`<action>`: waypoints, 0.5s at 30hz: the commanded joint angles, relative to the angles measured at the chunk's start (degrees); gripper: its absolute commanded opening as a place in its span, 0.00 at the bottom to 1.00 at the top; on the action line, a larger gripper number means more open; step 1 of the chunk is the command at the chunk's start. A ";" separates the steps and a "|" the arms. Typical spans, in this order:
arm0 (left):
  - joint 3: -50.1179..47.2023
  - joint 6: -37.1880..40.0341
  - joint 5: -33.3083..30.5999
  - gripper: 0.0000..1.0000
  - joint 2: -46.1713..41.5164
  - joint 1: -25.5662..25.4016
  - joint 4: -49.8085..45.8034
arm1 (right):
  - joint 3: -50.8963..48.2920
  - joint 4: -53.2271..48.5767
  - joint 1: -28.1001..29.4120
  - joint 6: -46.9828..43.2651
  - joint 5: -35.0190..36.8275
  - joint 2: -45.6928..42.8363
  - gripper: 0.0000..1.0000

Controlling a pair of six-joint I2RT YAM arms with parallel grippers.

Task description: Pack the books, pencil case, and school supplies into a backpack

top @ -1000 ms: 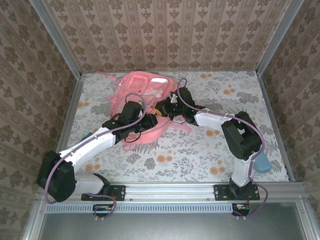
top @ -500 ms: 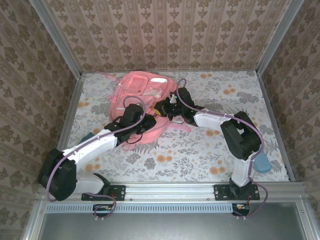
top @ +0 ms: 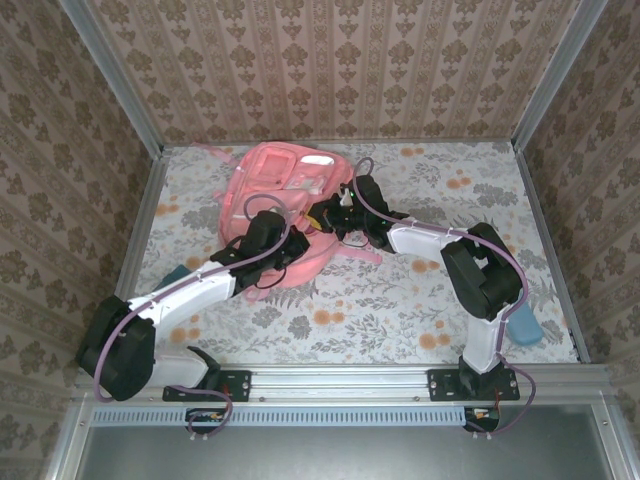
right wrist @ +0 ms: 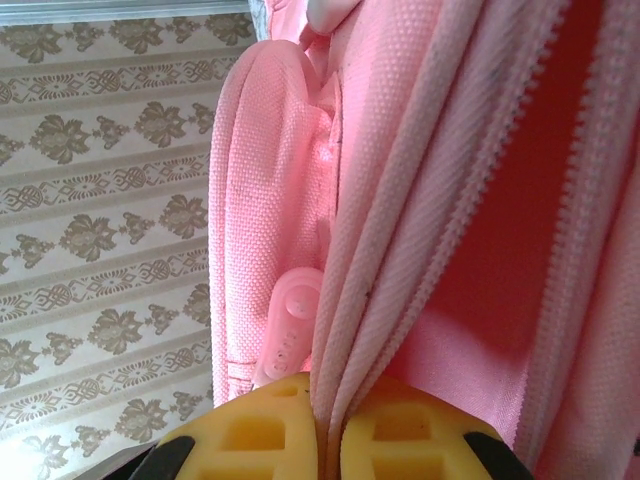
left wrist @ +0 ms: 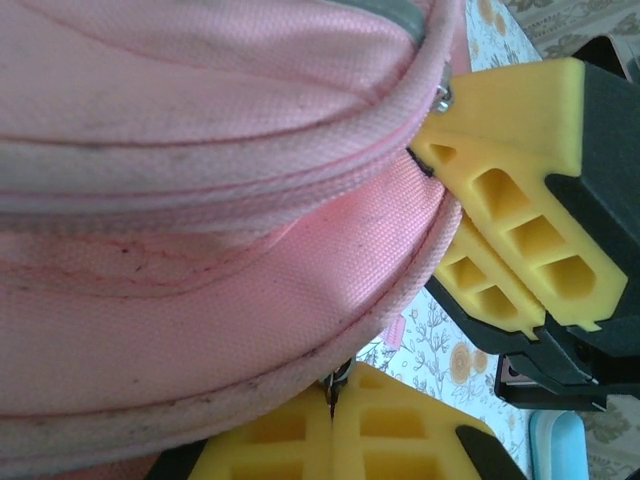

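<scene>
Looking outward from the near edge, found a pale blue item (top: 523, 326) on the table (top: 400, 300) just beside the right arm (top: 480, 270), and a teal item (top: 176, 272) tucked partly under the left arm (top: 190, 290); could not identify either. Took both for things left outside the backpack (top: 285, 185). Made out nothing loaded, so judged the packing barely begun, with the whole of the loading left to do.

Further in, met the left gripper (left wrist: 333, 402) clenched on the backpack's near rim, pinching the seam right at a small metal zipper pull (left wrist: 336, 380). Just beyond, saw the right gripper (right wrist: 325, 422) likewise squeezed tight on a fold of pink fabric at the backpack's right side. Read this as the opening step: two holds on the mouth, ready to draw it apart.

Farthest back, placed the backpack lying flat towards the rear left of the table, near the patterned wall (top: 330, 70).

From above, got layout alone: both arms meeting at the backpack's near-right edge, without detail of either grip. From the left wrist, gained the right gripper's yellow fingers (left wrist: 540, 110) touching the same rim, close by. From the right wrist, gained a strip of deeper pink between toothed zip edges (right wrist: 585, 170), seemingly the zip parted there, a detail lost from above.
</scene>
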 commanded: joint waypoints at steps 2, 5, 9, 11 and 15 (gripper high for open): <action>0.29 4.87 -4.94 0.00 -1.12 0.02 -3.81 | -1.24 4.84 -1.19 -1.54 0.20 -1.87 0.04; 0.64 8.54 -6.64 0.00 -2.06 0.12 -6.63 | -2.23 4.83 -3.43 -3.15 0.85 -2.88 0.01; 0.45 12.81 -8.05 0.00 -3.66 0.74 -8.89 | -4.22 5.69 -6.41 -4.09 1.41 -4.07 0.00; -0.18 13.82 -8.02 0.00 -4.38 1.59 -9.05 | -5.35 6.01 -7.79 -4.27 1.46 -4.86 0.00; -0.95 16.31 -6.16 0.00 -5.11 3.31 -8.28 | -6.74 6.45 -9.47 -4.69 1.50 -5.68 0.00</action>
